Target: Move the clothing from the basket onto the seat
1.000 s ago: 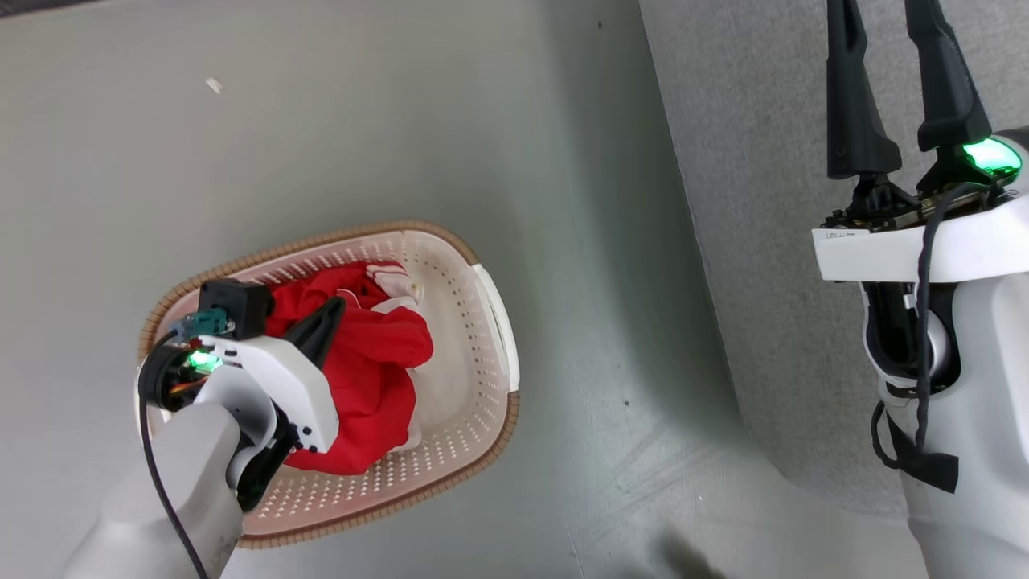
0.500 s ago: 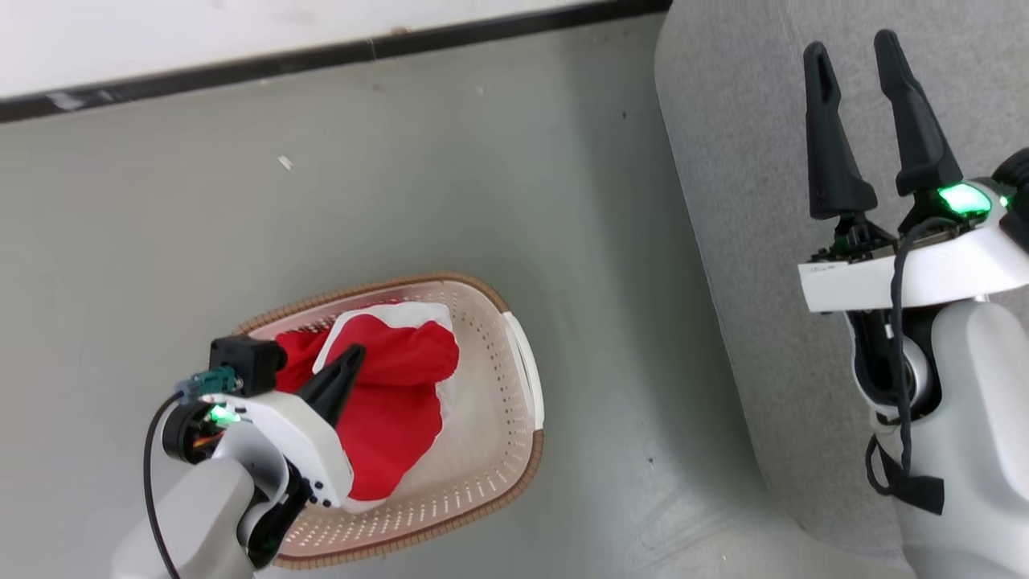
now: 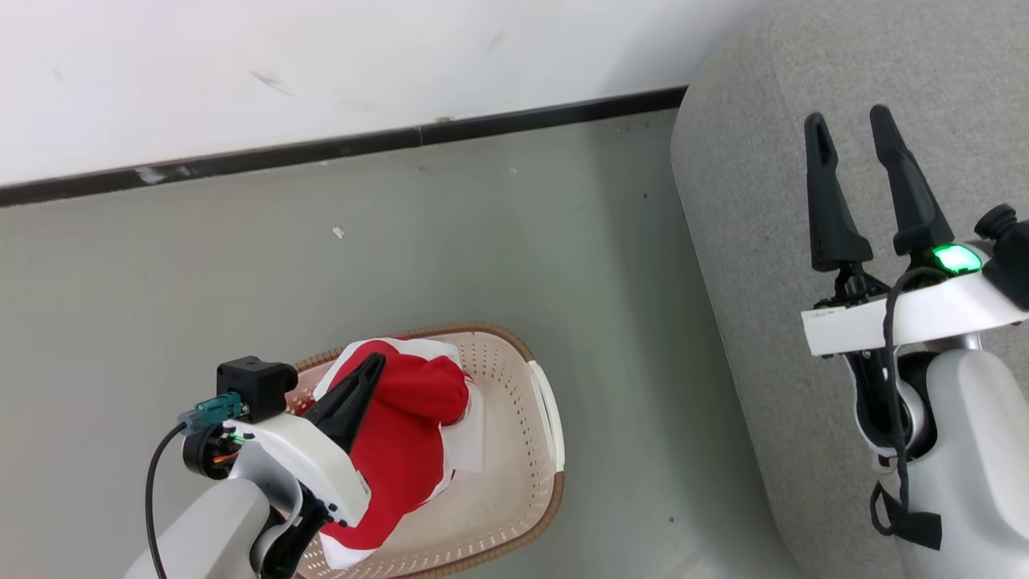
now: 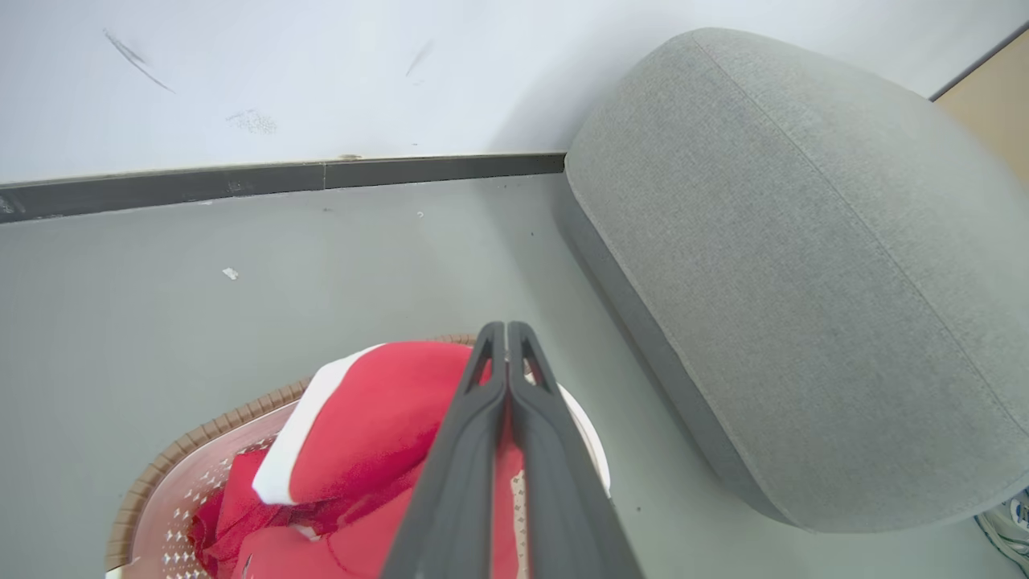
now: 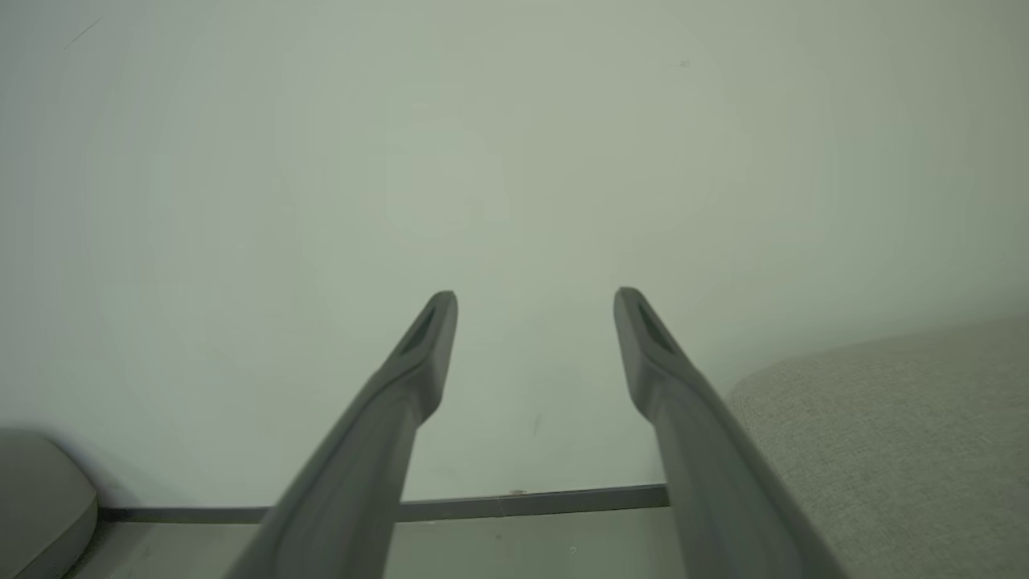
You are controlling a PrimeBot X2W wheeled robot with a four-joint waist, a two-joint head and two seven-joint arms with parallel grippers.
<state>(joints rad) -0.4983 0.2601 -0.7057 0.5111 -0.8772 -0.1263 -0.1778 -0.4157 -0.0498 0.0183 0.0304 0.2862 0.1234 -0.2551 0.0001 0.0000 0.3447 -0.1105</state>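
One garment was up. The left gripper [image 3: 371, 368] was pressed together on a fold of the red clothing [image 3: 406, 450]. A second ago that cloth lay bunched low in the basket [image 3: 553, 482]. It now hung from the closed fingers, its white band raised above the far rim and its lower end still inside, towards the left wall.

The left wrist view agreed: the left gripper [image 4: 506, 338] showed no gap at the tips, with red clothing [image 4: 370, 410] draped on both sides of it. More red cloth was left on the bottom of the basket [image 4: 161, 470].

The head view had also tilted up, so the wall [image 3: 321, 64] and skirting board [image 3: 402, 138] were now in it. That was camera motion; the basket did not appear to shift on the floor [image 3: 482, 265].

The right gripper [image 3: 848, 121] was spread wide and empty above the left edge of the seat [image 3: 748, 257], its opening unchanged.

Judgement: the grasp was made and the lift was under way, with the carry to the seat [image 4: 804, 241] not yet begun. The trailing end could catch the rim. A second pick would probably be needed for the remaining cloth.
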